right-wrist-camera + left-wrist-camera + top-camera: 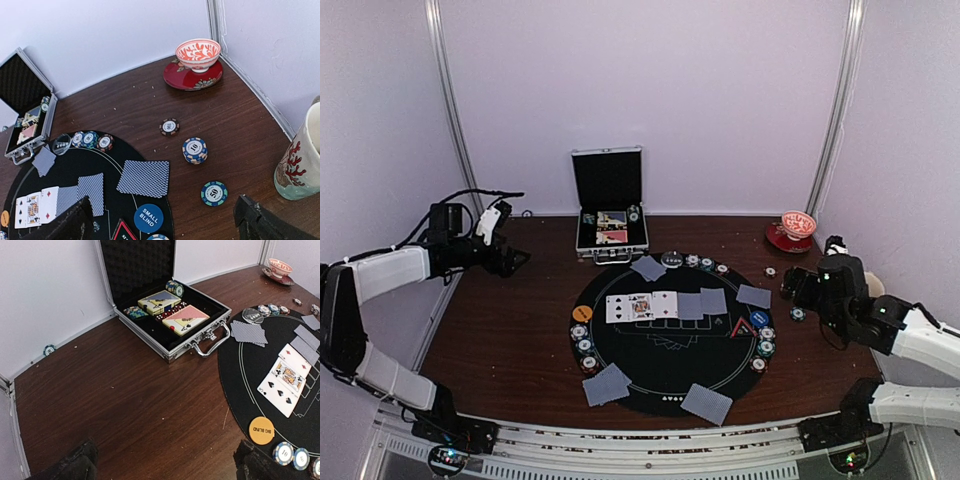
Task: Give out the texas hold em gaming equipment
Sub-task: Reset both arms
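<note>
The dark wooden table (500, 330) bears a round black mat (665, 378), an open silver case (608, 182) (lid upright), a red saucer (179, 81) and loose poker chips (194, 150) beside the mat.

Bare tabletop (510, 320) left; loose chips (195, 150) right

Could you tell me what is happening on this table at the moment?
Two robot arms are laying out a Texas hold 'em game. Right now neither holds anything: the left gripper and the right gripper hover open on either side of the black mat. On it lie three face-up cards, several face-down cards and chips along its rim. The silver case stands open behind, with card decks inside.
</note>
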### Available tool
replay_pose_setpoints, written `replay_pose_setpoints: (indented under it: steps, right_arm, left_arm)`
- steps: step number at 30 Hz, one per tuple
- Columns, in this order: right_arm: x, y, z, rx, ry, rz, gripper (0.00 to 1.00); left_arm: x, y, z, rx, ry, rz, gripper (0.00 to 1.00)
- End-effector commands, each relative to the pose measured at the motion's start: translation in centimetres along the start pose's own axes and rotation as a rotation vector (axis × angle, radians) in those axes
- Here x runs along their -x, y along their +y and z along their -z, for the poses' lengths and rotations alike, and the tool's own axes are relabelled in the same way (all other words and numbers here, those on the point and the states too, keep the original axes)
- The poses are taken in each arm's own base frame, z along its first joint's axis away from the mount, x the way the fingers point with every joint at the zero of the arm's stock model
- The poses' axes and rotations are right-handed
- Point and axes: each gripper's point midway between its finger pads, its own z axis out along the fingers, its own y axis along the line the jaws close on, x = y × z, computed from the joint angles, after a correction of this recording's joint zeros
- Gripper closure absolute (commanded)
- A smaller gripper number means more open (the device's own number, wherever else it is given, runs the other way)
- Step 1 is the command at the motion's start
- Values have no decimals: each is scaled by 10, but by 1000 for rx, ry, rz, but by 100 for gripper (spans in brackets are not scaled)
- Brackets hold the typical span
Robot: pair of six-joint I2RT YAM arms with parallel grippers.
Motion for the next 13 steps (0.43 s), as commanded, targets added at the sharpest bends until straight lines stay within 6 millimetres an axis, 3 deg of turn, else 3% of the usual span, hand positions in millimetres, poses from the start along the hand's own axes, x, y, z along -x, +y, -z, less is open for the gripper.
replay_pose_setpoints:
  steps: [1,13]
  right_arm:
    - [17,-7,10,7,-83,-49,0]
    - [21,-15,13,-17,-116,-62,0]
  left_arm:
    - [29,10,10,65,-138,-20,2]
    - [31,11,11,83,-185,-15,2]
